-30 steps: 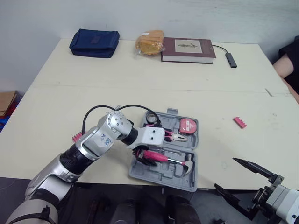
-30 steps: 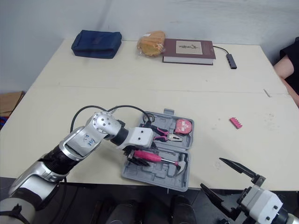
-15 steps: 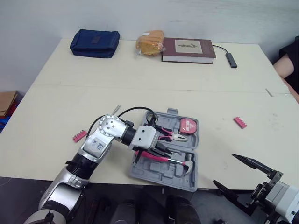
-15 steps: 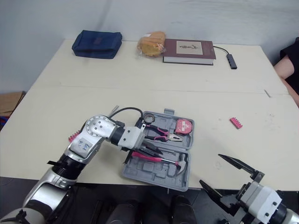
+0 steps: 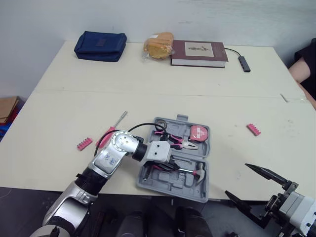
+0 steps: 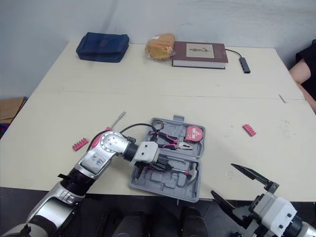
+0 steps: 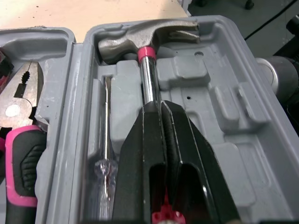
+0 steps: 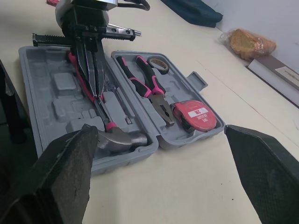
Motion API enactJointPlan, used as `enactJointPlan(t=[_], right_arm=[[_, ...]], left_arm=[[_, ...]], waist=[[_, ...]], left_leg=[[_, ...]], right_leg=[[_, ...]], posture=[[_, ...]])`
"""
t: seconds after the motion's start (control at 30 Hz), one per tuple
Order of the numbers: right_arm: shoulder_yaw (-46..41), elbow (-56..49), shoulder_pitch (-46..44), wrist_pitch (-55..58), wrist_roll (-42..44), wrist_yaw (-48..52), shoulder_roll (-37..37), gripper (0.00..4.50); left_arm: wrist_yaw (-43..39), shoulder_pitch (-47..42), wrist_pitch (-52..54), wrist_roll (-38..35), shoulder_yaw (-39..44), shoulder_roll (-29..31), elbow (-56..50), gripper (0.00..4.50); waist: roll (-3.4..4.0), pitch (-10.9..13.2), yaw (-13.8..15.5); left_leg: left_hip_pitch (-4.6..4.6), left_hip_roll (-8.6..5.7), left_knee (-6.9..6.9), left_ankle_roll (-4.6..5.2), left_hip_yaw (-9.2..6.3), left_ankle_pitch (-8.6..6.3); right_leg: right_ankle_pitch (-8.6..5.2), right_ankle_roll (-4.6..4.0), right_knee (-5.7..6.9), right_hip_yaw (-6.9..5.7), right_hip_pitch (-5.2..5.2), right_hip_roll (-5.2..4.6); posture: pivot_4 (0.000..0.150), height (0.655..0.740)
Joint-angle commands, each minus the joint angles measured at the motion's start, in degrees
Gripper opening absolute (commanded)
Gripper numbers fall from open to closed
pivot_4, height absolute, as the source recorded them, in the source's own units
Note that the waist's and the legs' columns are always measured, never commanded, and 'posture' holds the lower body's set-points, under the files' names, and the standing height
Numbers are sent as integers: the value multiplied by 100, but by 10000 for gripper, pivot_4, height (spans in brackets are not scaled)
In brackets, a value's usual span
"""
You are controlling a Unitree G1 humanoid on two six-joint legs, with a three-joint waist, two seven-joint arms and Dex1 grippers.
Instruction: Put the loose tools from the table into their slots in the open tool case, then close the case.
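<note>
The grey tool case (image 5: pixel 173 183) lies open near the table's front edge. A hammer (image 7: pixel 140 35) lies in its front half beside a small clear-handled screwdriver (image 7: pixel 106 158). Pliers (image 5: pixel 177 143) and a red tape measure (image 5: pixel 199 133) sit in the back half. My left gripper (image 5: pixel 173 165) is shut, its fingers (image 7: pixel 154 140) pressed together on top of the hammer's shaft. A pink-handled screwdriver (image 5: pixel 109 129) and a pink bit strip (image 5: pixel 84 143) lie loose to the case's left. Another bit strip (image 5: pixel 253 129) lies to the right. My right gripper (image 5: pixel 259 187) hangs open beyond the table's front right edge.
At the back of the table are a blue pouch (image 5: pixel 100 45), a bagged bread roll (image 5: pixel 158 45), a brown book (image 5: pixel 199 53) and a cabled adapter (image 5: pixel 244 62). A person's arm (image 5: pixel 302 66) shows at the right edge.
My left gripper's fingers have closed and now lie along the hammer's shaft in the case. The left arm shifted a little, uncovering the screwdriver on the table. The right gripper barely moved.
</note>
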Motion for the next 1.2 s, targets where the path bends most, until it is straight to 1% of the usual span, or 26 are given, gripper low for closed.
enactJointPlan(t=[0.03, 0.13, 0.23, 0.33, 0.5, 0.6, 0.7, 0.77, 0.83, 0.93, 1.0, 1.07, 1.13, 1.2], right_arm=[[-32, -216, 30, 19, 64, -61, 1, 45000], [-52, -270, 40, 71, 73, -78, -11, 45000], [-46, -348, 21, 159, 82, -120, -24, 45000], [-62, -369, -7, 218, 93, -135, -45, 45000], [-97, -400, -21, 275, 99, -145, -48, 45000], [-112, -445, -17, 307, 107, -166, -49, 45000], [-109, -472, 22, 303, 92, -177, -17, 45000], [-90, -475, 35, 300, 77, -187, 4, 45000], [-72, -482, 36, 302, 67, -197, 11, 45000], [-52, -486, 23, 309, 57, -211, 11, 45000], [-81, -459, 16, 302, 67, -211, 4, 45000], [-143, -400, 42, 266, 87, -176, 2, 45000], [-275, -290, 79, 206, 143, -122, 5, 45000], [-389, -180, 107, 144, 185, -66, 11, 45000]], left_arm=[[-73, 103, 57, -201, 71, -31, -130, 382], [2, 132, 159, -206, 115, -15, -124, 382], [283, 89, 345, 123, 11, 7, 6, 382], [171, 132, 503, 401, -286, 236, -19, 382], [291, 315, 567, 454, -413, 253, -42, 382], [284, 324, 730, 807, -732, 376, 98, 382], [492, 258, 1104, 1021, -935, 310, 246, 382], [512, 190, 1016, 1256, -1140, 381, 365, 382], [468, 179, 1108, 1320, -1258, 433, 406, 382], [439, 208, 1009, 1235, -1242, 408, 390, 382], [495, 243, 712, 839, -906, 219, 285, 382], [434, 228, 76, 359, -435, 56, 315, 382], [45, 209, -163, -317, 64, -13, 266, 382], [-88, 169, -854, -475, 328, -20, 419, 382]], waist=[[0, 0, 0], [0, 0, -1], [0, 0, 0], [0, -2, 3], [22, -31, 0], [27, -71, 3], [26, -110, 4], [31, -144, 4], [40, -184, 7], [43, -229, 1], [51, -242, 0], [60, -244, 9], [65, -231, 5], [72, -178, -2]], left_leg=[[0, 0, 0, 0, 0, 0], [0, 0, 0, 0, 0, 0], [0, 1, 0, 0, 0, 0], [10, 1, 0, 0, 0, 0], [42, 8, -3, -4, -3, -8], [50, 11, -3, 0, -7, -14], [61, 14, -5, 2, -19, -22], [61, 18, -8, 5, -20, -38], [64, 19, -8, 15, -22, -45], [72, 22, -8, 37, -25, -62], [82, 24, -8, 36, -26, -64], [91, 26, -8, 36, -28, -66], [80, 26, -9, 37, -30, -66], [55, 26, -9, 27, -32, -58]], right_leg=[[0, 0, 0, 0, 0, -1], [0, 0, -1, 0, 0, -3], [0, 0, -1, 1, 0, -2], [0, 0, -1, 1, 9, -2], [0, -1, -15, 1, 42, -8], [-1, -1, -23, 0, 52, -9], [-1, -2, -41, -8, 84, -8], [-2, -3, -49, -6, 101, -9], [-2, -3, -56, -6, 108, -12], [-2, -3, -67, -5, 116, -14], [-3, -5, -69, -6, 116, -14], [-3, -6, -72, -6, 113, -15], [-4, -8, -74, -7, 100, -18], [-3, -8, -73, -13, 77, -20]], posture=[[1500, 7400], [1500, 7400], [1500, 7400], [1500, 7400], [1500, 7400], [1500, 7400], [1500, 7400], [1500, 7400], [1500, 7400], [1500, 7400], [1500, 7400], [1500, 7400], [1500, 7400], [1500, 7400]])
